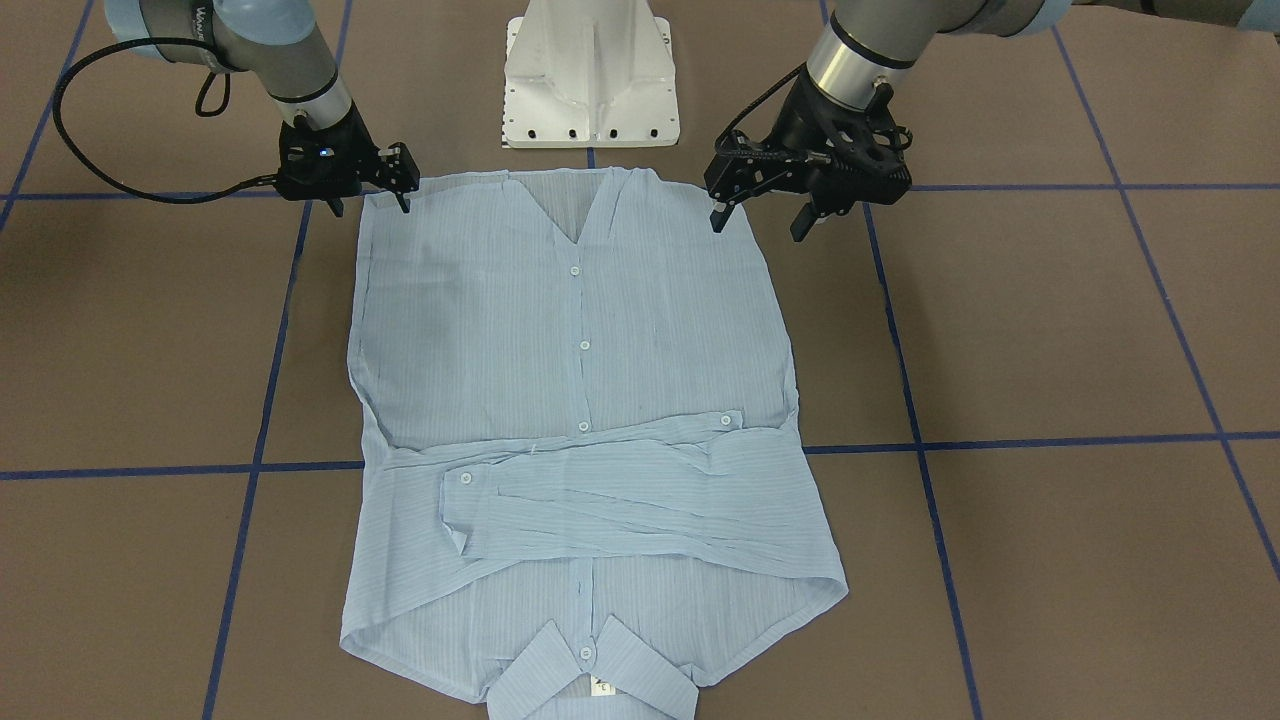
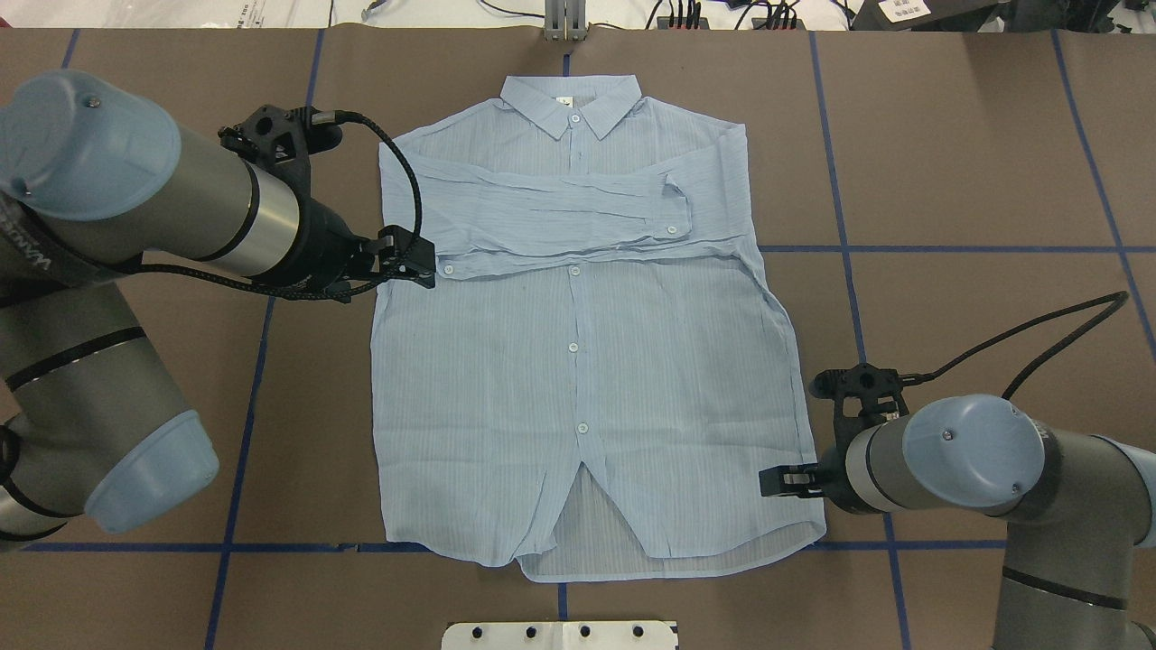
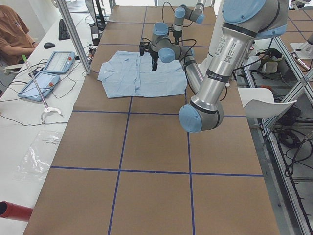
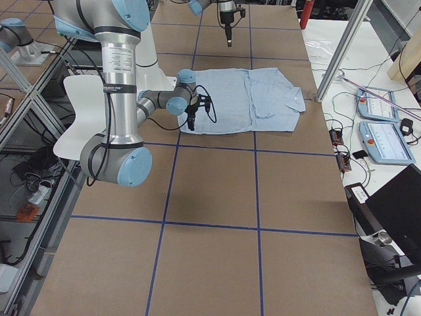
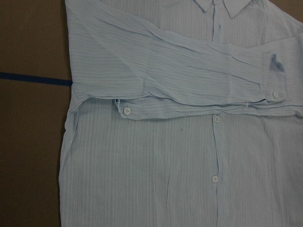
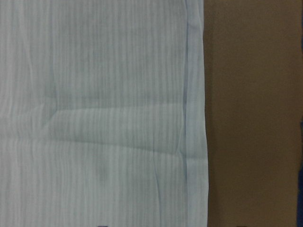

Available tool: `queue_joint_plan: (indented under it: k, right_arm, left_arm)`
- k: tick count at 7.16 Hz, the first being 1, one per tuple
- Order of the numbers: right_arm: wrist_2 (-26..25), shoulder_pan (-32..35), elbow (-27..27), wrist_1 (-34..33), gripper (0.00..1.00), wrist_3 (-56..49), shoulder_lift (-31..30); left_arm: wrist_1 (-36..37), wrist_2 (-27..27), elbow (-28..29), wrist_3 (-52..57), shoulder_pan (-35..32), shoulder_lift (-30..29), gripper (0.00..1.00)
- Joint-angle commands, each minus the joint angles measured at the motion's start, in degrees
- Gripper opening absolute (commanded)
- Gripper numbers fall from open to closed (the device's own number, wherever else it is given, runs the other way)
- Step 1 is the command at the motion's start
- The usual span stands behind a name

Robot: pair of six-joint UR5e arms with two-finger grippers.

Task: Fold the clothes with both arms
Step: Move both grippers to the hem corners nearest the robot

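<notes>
The clothes are one light blue striped shirt point(image 1: 580, 330) lying flat and buttoned on the brown table, collar point(image 2: 571, 101) away from the robot. Both sleeves are folded across its chest point(image 5: 180, 71). My left gripper point(image 1: 758, 218) hangs open high above the shirt's left side, holding nothing; overhead it shows by the sleeve cuff point(image 2: 420, 266). Low by the hem corner on the shirt's right edge point(image 6: 196, 118), my right gripper point(image 1: 370, 203) is open and empty, and shows at that same edge from overhead point(image 2: 777, 481).
The white pedestal base point(image 1: 590, 75) stands just behind the hem. Blue tape lines point(image 2: 844, 271) grid the brown table. A side bench holds tablets point(image 3: 58, 61) and cables, with a seated person point(image 3: 12, 34) beside it. Bare table lies on both sides of the shirt.
</notes>
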Motion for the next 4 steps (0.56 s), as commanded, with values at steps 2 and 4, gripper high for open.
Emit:
queue_joint_plan:
  k: [2,4]
  right_arm:
    - [0.6,-1.21,-1.79,-0.41,0.86,0.25,-0.95]
    - [0.69,-2.18,-1.98,-0.5,0.76,0.25,-0.77]
  left_arm:
    - [0.17,0.1,-0.12,0.09,0.04,-0.15,1.0]
    - [0.17,0.36,-0.12,0.0,0.04,-0.16,1.0]
